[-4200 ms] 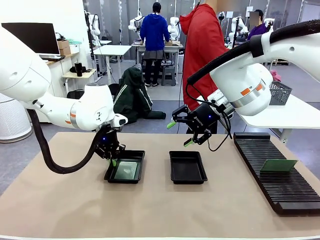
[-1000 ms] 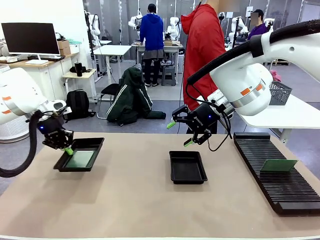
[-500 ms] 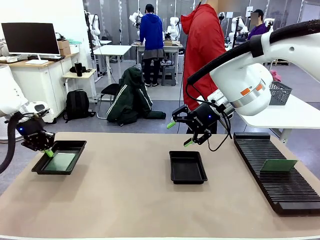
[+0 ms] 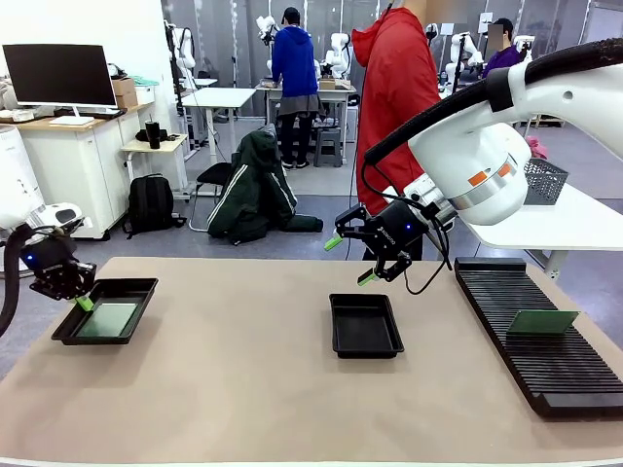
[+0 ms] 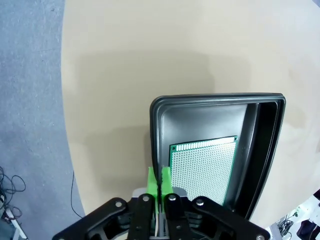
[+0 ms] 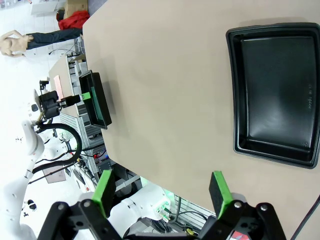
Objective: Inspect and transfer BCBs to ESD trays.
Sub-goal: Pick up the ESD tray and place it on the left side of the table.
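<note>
While my left tool (image 4: 86, 302) pinches the loaded tray (image 4: 136, 285) at far left, the racked BCB (image 4: 541, 322) lies far right.
My right tool (image 4: 350, 261), jaws spread, hangs nearer it.

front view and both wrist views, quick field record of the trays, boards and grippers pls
left gripper: shut on the rim of the left ESD tray
left ESD tray: at the left edge of the table, one BCB lying on its floor
right gripper: open, holding nothing, above the middle ESD tray
middle ESD tray: empty, flat on the table
slotted rack: at the right side, a second BCB resting on it
</note>
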You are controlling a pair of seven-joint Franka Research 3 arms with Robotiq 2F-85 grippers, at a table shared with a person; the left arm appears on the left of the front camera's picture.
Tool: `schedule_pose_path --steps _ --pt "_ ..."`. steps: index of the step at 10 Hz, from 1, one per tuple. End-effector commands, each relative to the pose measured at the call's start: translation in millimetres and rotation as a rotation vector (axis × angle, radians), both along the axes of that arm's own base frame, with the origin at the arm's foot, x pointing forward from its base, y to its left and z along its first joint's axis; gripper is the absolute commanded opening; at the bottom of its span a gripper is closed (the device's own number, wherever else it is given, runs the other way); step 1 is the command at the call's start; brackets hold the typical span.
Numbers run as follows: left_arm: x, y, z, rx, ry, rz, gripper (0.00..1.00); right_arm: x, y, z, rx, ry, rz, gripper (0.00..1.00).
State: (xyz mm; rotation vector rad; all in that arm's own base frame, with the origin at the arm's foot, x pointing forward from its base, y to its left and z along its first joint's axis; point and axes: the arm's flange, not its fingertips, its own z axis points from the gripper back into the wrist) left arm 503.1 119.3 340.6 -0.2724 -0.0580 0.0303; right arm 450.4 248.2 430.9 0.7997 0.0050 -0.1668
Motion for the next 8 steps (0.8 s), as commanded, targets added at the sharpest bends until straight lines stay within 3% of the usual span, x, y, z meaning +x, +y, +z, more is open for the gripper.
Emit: schedule_pose_path --steps 1,8 --pt "0.0 8.8 -4.7 0.008 -0.027 -0.008 0.01 3.0 2.1 1.0 -0.010 0.007 -0.007 1.00" --pt "-0.4 9.6 -21.2 0.054 -0.032 -0.005 0.01 3.0 2.1 1.0 -0.010 0.007 -0.007 1.00"
